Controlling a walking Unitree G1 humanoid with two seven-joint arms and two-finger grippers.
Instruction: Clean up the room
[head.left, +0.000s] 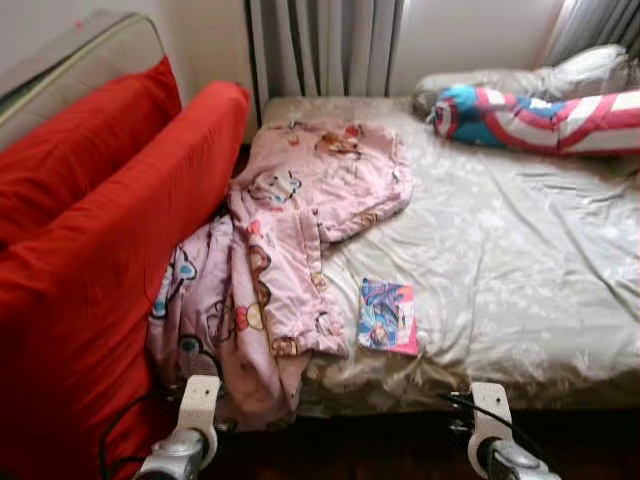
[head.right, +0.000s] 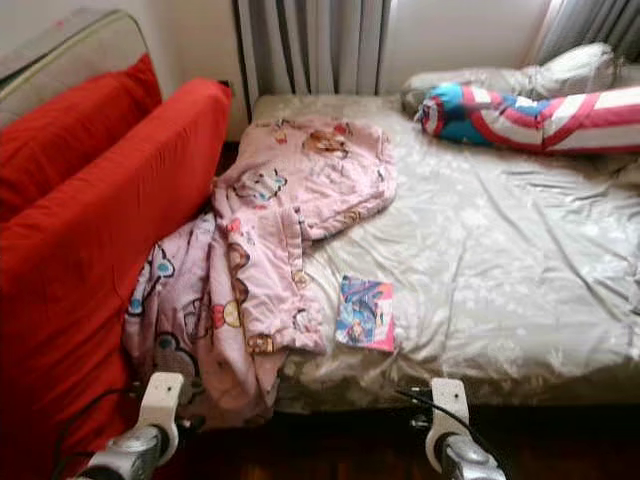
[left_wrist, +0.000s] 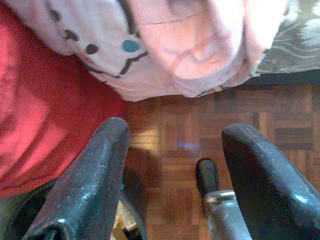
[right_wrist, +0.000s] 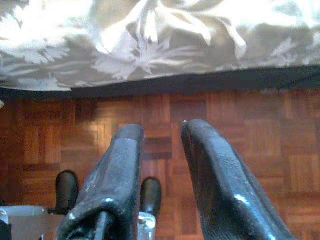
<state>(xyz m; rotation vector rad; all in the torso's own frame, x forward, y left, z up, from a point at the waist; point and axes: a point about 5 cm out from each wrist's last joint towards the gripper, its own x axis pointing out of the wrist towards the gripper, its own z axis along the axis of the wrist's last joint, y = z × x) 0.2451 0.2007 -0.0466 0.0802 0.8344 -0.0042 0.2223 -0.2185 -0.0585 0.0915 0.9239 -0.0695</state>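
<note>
While both arms hang low at the bed's foot, the crumpled pink cartoon-print blanket (head.left: 285, 250) spills off the mattress corner lengthwise just ahead of the left gripper (left_wrist: 175, 165), fingers spread, empty; the right gripper (right_wrist: 160, 150), narrowly parted, sits farther off.

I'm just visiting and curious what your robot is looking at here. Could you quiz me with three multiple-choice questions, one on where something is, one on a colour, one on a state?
1. Where does the booklet lie?
A. on the bed near its front edge
B. on the wooden floor
C. on the red sofa

2. What colour is the crumpled blanket?
A. green
B. pink with cartoon prints
C. plain black

3. How do the left gripper fingers stand?
A. clamped on the blanket
B. apart, holding nothing
C. gripping the booklet

Answers:
1 A, it rests on the bed sheet beside the blanket.
2 B, pink fabric with printed figures.
3 B, wooden floor shows between the fingers.
</note>
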